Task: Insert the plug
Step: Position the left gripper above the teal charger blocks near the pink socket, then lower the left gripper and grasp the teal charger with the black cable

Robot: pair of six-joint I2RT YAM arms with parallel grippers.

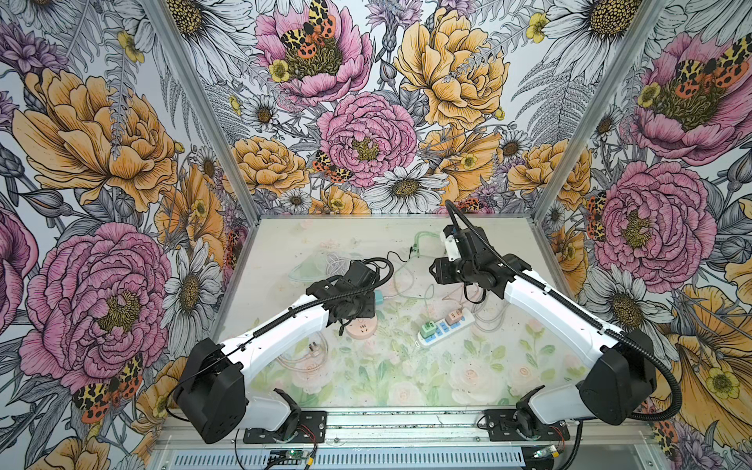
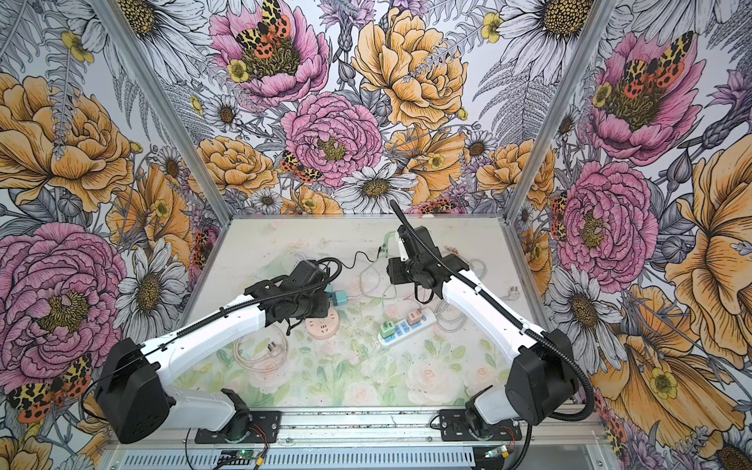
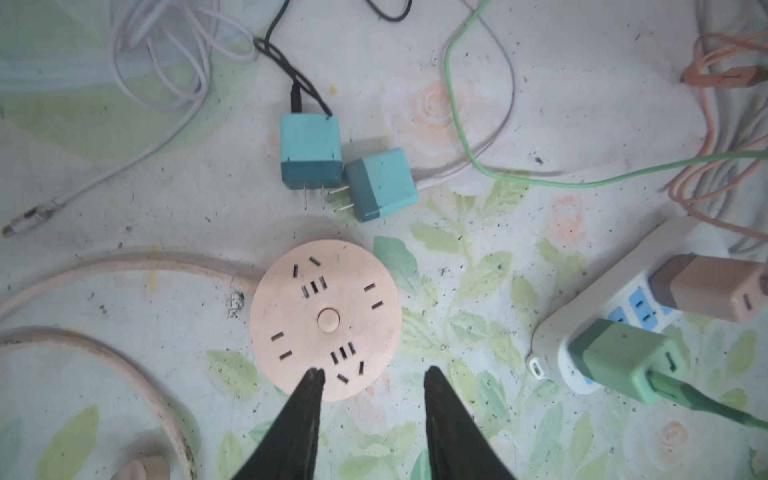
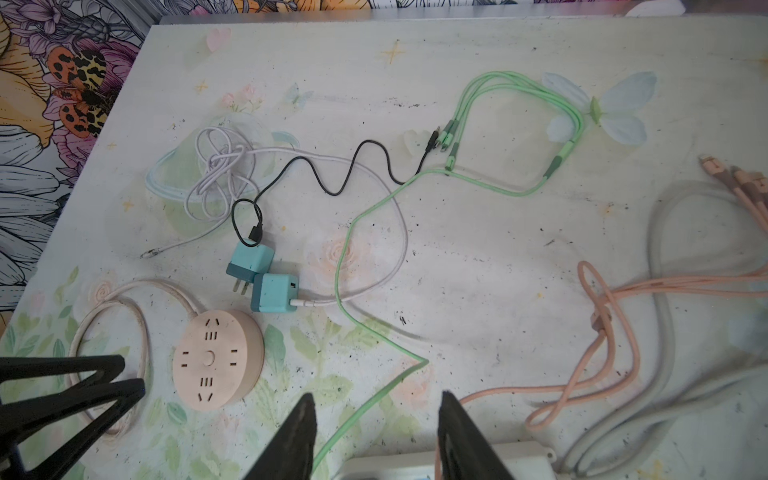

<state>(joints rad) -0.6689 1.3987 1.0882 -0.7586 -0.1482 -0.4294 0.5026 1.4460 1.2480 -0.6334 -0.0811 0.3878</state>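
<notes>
The left gripper point(image 3: 372, 374) is hovering with its jaws apart and empty over the rim of the round pink socket point(image 3: 326, 320), which is lying left of the tabletop's middle. Just beyond it, toward the back edge, two plugs are lying on their sides and touching. The black-cabled teal plug point(image 3: 311, 149) is pointing its prongs at the socket, and the white-cabled teal plug point(image 3: 380, 185) is leaning against its corner.

The black-cabled one is looking like the easier pick. Closing across its flat sides, clear of its neighbour, and then tipping the prongs straight down over a two-slot pair should be giving the cleanest entry. The socket may be sliding under the push, so steadying it is worth considering.

The right gripper point(image 4: 377, 399) is also parted and empty, hanging high over the white power strip point(image 3: 552, 336) nearer the right edge – a green adapter point(image 3: 619, 357) and a pinkish adapter point(image 3: 706, 286) are sitting in it.

The tabletop point(image 1: 325, 240) is showing a pale rose print, scuffed and speckled, with loose cables trailing across it. Flowered wallpaper point(image 1: 366, 134) is enclosing it on three sides
</notes>
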